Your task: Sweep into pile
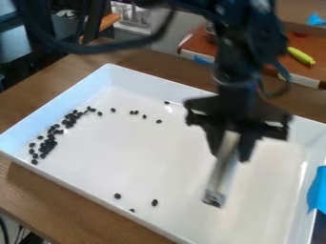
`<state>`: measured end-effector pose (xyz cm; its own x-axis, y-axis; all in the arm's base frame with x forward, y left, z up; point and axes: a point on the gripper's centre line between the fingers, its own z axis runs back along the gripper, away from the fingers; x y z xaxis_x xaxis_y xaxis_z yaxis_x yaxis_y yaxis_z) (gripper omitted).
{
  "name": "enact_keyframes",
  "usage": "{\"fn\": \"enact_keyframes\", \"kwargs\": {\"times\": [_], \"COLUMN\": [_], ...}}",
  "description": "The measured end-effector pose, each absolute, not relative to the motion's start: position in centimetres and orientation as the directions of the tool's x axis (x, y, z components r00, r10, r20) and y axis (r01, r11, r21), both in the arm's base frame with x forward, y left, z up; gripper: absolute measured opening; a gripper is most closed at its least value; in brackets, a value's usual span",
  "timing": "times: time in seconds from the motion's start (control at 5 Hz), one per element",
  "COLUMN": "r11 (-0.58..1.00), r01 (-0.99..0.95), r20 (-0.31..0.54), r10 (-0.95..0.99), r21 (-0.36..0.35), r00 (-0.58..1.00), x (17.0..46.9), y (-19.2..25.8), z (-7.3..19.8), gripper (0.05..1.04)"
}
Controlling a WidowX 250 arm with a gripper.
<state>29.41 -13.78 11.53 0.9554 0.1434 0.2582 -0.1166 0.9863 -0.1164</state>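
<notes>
Brown table [38, 193] sits under the big white tray [127, 162] we see below the gripper [230, 154]. Its fingers are a little apart, pinching a pale stick [221, 177] that points down. We see most of the black beans [48, 143] bunched well left of the gripper, some in a loose line nearer it, and three down low to its left.

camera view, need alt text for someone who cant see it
A black robot gripper holds a pale stick-like tool over a white tray on a wooden table. Small dark beans cluster loosely near the tray's left end, with others scattered toward the far side and three near the front edge.
</notes>
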Motion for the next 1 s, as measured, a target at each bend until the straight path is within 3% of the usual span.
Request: {"fn": "enact_keyframes", "kwargs": {"times": [0.6, 1.0], "r11": [0.992, 0.995], "r01": [-0.127, -0.102], "r20": [0.274, 0.321], "r10": [0.124, 0.102], "r21": [-0.007, -0.017], "r00": [0.954, 0.942], "x": [30.8, 29.8], "y": [-19.1, -18.6], "z": [5.7, 5.6], "gripper": [0.379, 0.379]}}
